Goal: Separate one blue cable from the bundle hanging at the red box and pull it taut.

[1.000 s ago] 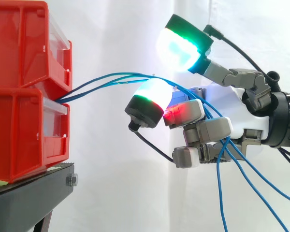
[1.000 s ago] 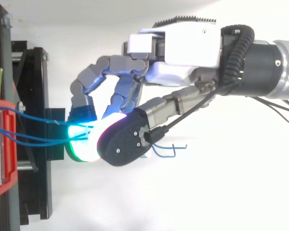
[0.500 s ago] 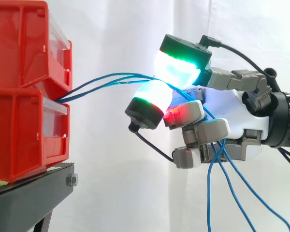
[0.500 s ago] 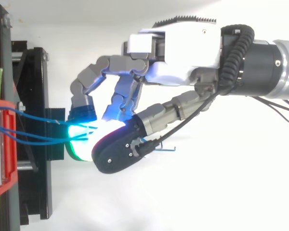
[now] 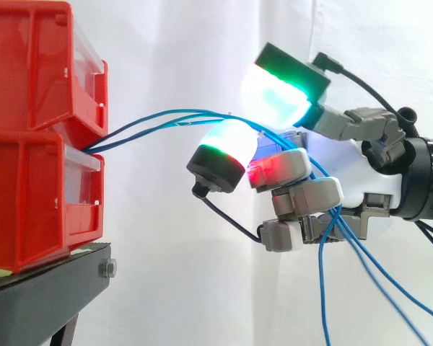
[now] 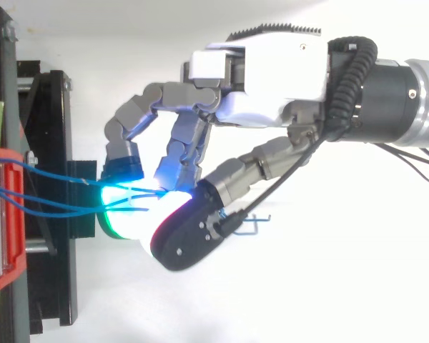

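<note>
The blue cables come out of the gap between the two stacked red bins, at the bins' right face, as a bundle of several strands. They rise away from the bins in a shallow arc, slack rather than straight, lying close together along that span. They meet the hand well to the right of the bins, at about the height of the seam between them. There the strands pass over a white fingertip pad with a green rim, run in behind a finger glowing red, and come out among the lower curled fingers. Below that, the loose lengths drop and fan out on the side away from the bins.

The hand is partly open around the cables, its fingers curled with the strands threaded through them. The thumb pad, white and cyan with a green edge, stands raised above the fingertip pad and apart from it.

From above, the cables leave the bins slightly spread and converge at the glowing pads. The hand reaches toward the bins from the far side.

The bins rest on a black stand before a white curtain.
</note>
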Robot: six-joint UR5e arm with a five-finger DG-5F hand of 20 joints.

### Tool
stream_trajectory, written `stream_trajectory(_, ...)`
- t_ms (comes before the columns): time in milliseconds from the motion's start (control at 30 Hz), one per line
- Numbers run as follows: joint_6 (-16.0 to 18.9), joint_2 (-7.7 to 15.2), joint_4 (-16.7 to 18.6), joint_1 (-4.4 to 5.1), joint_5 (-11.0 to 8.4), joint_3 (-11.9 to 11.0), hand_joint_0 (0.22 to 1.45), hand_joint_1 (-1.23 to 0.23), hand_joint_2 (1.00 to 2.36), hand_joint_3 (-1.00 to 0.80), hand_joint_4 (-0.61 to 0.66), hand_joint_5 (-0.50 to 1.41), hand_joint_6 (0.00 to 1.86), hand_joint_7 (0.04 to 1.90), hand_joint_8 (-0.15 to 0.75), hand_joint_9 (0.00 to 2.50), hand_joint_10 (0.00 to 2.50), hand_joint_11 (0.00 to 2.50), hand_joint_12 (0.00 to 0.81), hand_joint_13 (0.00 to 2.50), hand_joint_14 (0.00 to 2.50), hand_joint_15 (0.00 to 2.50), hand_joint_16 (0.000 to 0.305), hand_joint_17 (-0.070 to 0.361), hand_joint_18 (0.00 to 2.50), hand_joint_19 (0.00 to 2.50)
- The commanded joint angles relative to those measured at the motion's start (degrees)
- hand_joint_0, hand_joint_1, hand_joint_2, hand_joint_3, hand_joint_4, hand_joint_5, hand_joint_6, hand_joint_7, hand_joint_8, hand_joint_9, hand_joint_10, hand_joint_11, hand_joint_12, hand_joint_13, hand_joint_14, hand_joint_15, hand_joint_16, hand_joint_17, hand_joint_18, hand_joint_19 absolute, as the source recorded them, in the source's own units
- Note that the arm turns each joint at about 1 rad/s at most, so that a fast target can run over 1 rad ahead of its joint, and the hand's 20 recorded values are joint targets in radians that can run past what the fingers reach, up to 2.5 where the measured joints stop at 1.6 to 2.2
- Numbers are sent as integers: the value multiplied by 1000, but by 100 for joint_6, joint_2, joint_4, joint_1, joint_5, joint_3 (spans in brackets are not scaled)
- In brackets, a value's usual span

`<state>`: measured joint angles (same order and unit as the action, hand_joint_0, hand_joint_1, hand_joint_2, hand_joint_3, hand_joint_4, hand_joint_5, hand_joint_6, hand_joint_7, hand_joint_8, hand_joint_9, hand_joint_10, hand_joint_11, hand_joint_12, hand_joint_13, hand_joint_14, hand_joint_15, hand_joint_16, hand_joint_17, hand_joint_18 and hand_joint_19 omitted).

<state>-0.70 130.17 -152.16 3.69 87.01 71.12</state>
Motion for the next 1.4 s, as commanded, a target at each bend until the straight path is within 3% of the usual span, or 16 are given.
stream_trajectory(0, 0, 0, -15, 0, 0, 7, 611, -572, 1000, -500, 221, -177, 842, 1053, 379, 1297, 21, 1164, 396, 1412, 27, 1022, 46, 103, 1155, 760)
stream_trajectory(167, -9, 0, -15, 0, 0, -2, 649, -529, 1000, -500, 191, -174, 837, 1086, 383, 1323, 20, 1165, 396, 1435, 27, 1033, 46, 104, 1182, 776)
stream_trajectory(267, -44, 0, -15, 0, 9, 7, 650, -642, 1013, -337, 171, -176, 848, 1101, 390, 1317, 20, 1174, 403, 1428, 28, 1033, 47, 105, 1182, 767)
stream_trajectory(467, -70, 0, -15, 0, 18, -2, 668, -745, 1021, -225, 81, -183, 875, 1103, 392, 1280, 19, 1219, 408, 1403, 28, 1024, 46, 104, 1154, 735)
stream_trajectory(567, -70, 0, 3, 0, 18, -2, 722, -811, 1017, -291, 40, -188, 879, 1107, 391, 1259, 20, 1212, 409, 1387, 28, 1021, 46, 104, 1150, 726)
stream_trajectory(633, -79, 0, -6, 0, 18, -2, 777, -834, 1002, -477, 36, -189, 882, 1064, 393, 1275, 21, 1209, 400, 1382, 28, 1007, 45, 101, 1134, 709)
stream_trajectory(800, -193, 0, 3, 0, 18, -2, 818, -861, 1000, -500, 24, -175, 848, 1086, 389, 1318, 26, 1157, 397, 1365, 31, 1000, 44, 99, 1101, 672)
stream_trajectory(1000, -351, 0, 3, 0, 26, -2, 752, -906, 1000, -500, 85, -151, 817, 1077, 364, 1326, 25, 1115, 385, 1345, 31, 989, 43, 97, 1077, 662)
stream_trajectory(1133, -369, 0, 3, 0, 35, -2, 656, -919, 1000, -500, 118, -135, 811, 1152, 359, 1328, 25, 1106, 384, 1333, 31, 985, 43, 98, 1064, 681)
stream_trajectory(1367, -378, 0, -15, 0, 35, -2, 481, -872, 1000, -500, 134, -115, 779, 1081, 381, 1397, 24, 1106, 421, 1371, 28, 971, 50, 112, 1115, 676)
